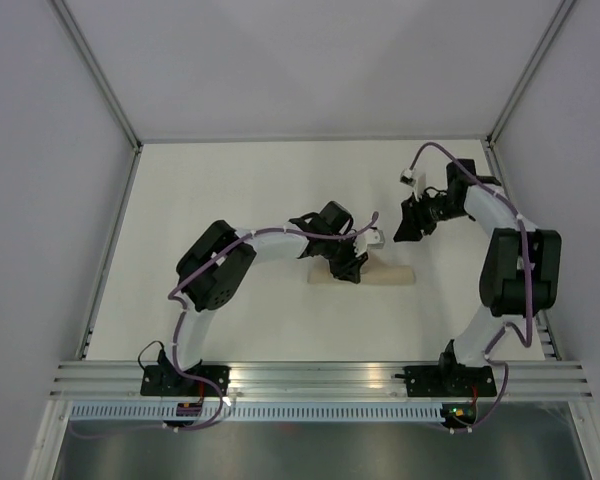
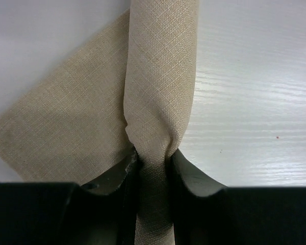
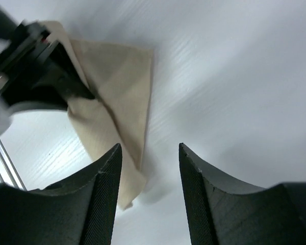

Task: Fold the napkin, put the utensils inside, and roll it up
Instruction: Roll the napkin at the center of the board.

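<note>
Napkin (image 1: 392, 277): one, rolled into a narrow tube with a loose flap spread beside it, lying mid-table (image 1: 230, 200), somewhat nearer the near edge
Left tool (image 2: 153, 155): clenched on the roll, cloth pinched between both fingers
Right tool (image 3: 150, 148): released, grasping nothing, toward the far right corner, apart from the napkin
Tools: two

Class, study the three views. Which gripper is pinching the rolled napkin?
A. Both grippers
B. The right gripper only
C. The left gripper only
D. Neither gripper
C: the left gripper has its fingers closed on one end of the rolled napkin, while the right gripper is open with nothing held between its fingers.
</note>
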Controlling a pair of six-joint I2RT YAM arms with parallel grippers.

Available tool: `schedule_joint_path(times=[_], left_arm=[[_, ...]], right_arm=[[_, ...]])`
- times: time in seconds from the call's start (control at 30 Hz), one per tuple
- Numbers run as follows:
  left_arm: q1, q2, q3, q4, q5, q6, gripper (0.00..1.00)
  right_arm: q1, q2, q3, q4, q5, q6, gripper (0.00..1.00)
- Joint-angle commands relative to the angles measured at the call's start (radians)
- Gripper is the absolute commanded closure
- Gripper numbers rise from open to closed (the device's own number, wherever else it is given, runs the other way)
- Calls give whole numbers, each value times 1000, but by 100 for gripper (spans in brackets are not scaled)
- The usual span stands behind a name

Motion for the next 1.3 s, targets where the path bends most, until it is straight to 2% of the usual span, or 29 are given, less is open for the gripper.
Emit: schedule_joint_path(times=[0.0,0.07,0.13,0.17,0.2,0.3,0.4,0.53,0.73,0.9,0.97,1.1,1.2,1.27], left_arm=[[34,116,21,-254,149,-89,98],[48,143,55,-288,167,-92,98],[62,164,63,-317,184,-98,98],[67,167,69,-323,187,-101,98],[71,176,72,-331,186,-105,98],[80,186,89,-354,190,-118,97],[85,206,118,-372,204,-130,97],[87,229,155,-398,206,-142,96],[87,249,187,-429,201,-145,95],[87,255,193,-435,204,-147,95],[85,256,195,-438,204,-145,94],[88,261,196,-443,204,-145,92],[90,264,200,-446,203,-147,91],[91,264,200,-445,203,-151,87]], right_arm=[[-11,-247,-218,204,-45,-33,45],[-8,-421,-334,329,-28,-50,42],[7,-529,-486,389,32,-88,38],[33,-622,-530,459,70,-91,36],[76,-663,-616,492,148,-100,34],[214,-762,-728,592,256,-116,31],[329,-747,-743,615,332,-122,29],[391,-683,-750,649,395,-148,29],[513,-668,-807,715,500,-172,27],[619,-623,-867,814,651,-180,27],[633,-603,-890,873,688,-188,27],[639,-574,-890,873,695,-200,28],[641,-562,-887,870,695,-198,39],[641,-542,-879,858,695,-198,53]])
